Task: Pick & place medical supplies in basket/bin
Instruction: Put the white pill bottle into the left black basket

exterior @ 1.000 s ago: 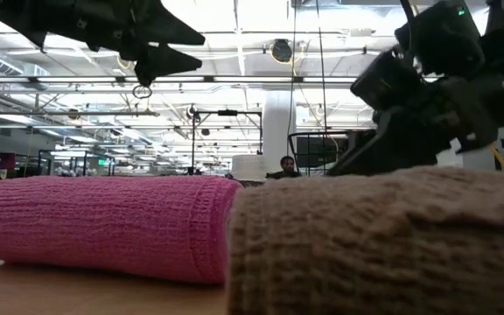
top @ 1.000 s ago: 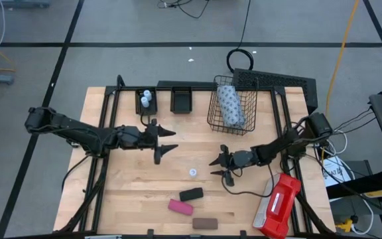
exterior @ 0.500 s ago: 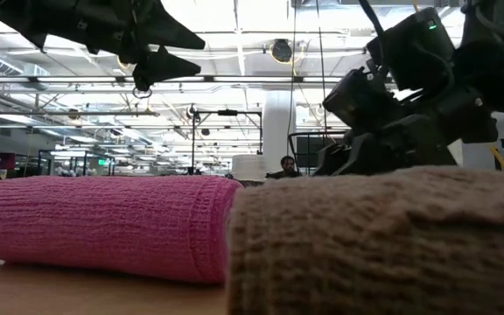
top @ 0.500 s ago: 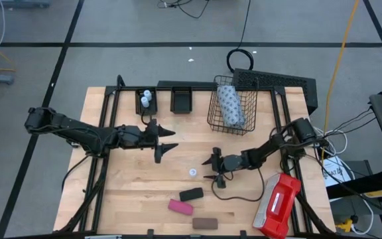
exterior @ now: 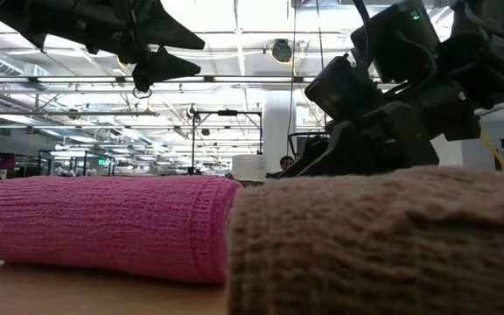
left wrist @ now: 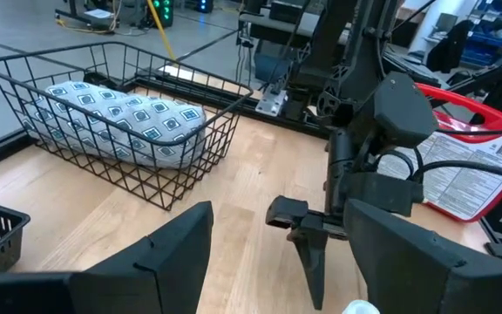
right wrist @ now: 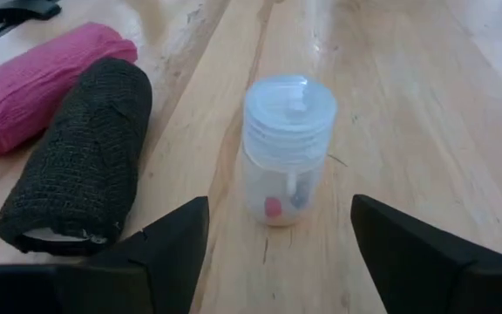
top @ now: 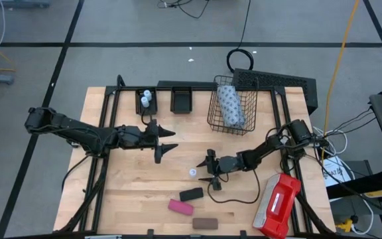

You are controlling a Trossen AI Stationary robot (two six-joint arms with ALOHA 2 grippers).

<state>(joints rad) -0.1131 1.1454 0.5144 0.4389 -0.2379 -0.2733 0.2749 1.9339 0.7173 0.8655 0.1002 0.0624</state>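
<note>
**Right arm lined up on the loose vial**

Change over the last second: right gripper (top: 209, 170) slid across the table from near the red-and-white case (top: 278, 205) toward centre, and its jaws spread wider on the way. It now sits just beside the lone vial (top: 192, 172), fingers apart, holding nothing. In the right wrist view the vial (right wrist: 288, 150) stands framed between the two fingers (right wrist: 155, 249), not touched yet. My read: approach done, closing on it is next.

Vial: upright, long axis vertical, cap up, standing on bare wood mid-table, near the black roll (top: 191, 194).

Other items:
- Two vials (top: 146, 98) already in the small tray (top: 144, 101) at the far edge.
- Dotted pack (top: 229, 106) lies in the wire basket (top: 213, 115), long axis running along the basket's length.
- Pink roll (top: 180, 206) and brown roll (top: 204, 222) lie flat near the front edge (low view shows only these two, so no help on contact).

Left gripper (top: 165, 140) hovers mid-table, jaws apart, empty. Probably idle, though height above the wood is hard to judge.
</note>
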